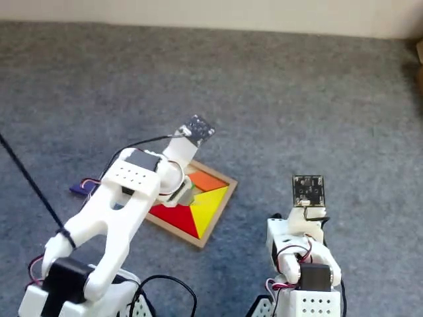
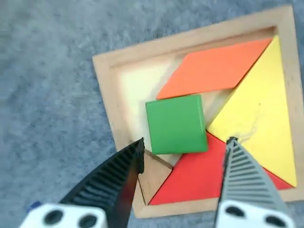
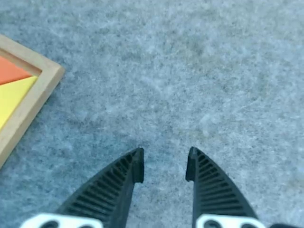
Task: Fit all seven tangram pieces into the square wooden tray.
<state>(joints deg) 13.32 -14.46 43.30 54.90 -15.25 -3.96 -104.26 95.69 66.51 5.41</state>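
Item: square wooden tray (image 1: 219,216), partly filled.

- Lies flat on the grey carpet (image 1: 264,99) near the middle of the high view, turned corner-up like a diamond.
- Holds an orange parallelogram (image 2: 213,69) in the 1 o'clock part, a yellow triangle (image 2: 261,123) toward 4 o'clock and a red triangle (image 2: 199,175) toward 7 o'clock.
- Also holds a green square (image 2: 176,124) near the centre, touching the orange, yellow and red pieces along its edges or corners.
- Shows a pale wood-toned triangle (image 2: 153,175) beside the red piece (loose piece or tray floor, cannot tell).
- Leaves bare floor (image 2: 137,85) beside the green square and orange parallelogram.

Outlying: blue piece (image 1: 82,188) on the carpet at 9 o'clock from the tray, apart from it and partly hidden by the left arm (image 1: 125,198).

Left gripper (image 2: 185,142): hangs over the tray with its fingers spread wide, one tip above the wood-toned triangle and the other above the seam between red and yellow. Grips nothing.

Right gripper (image 3: 165,152): stands over bare carpet, at 3 to 4 o'clock from the tray and well apart. Fingers parted by a narrow gap, nothing between them. Right arm (image 1: 304,254) sits upright at 5 o'clock in the high view.
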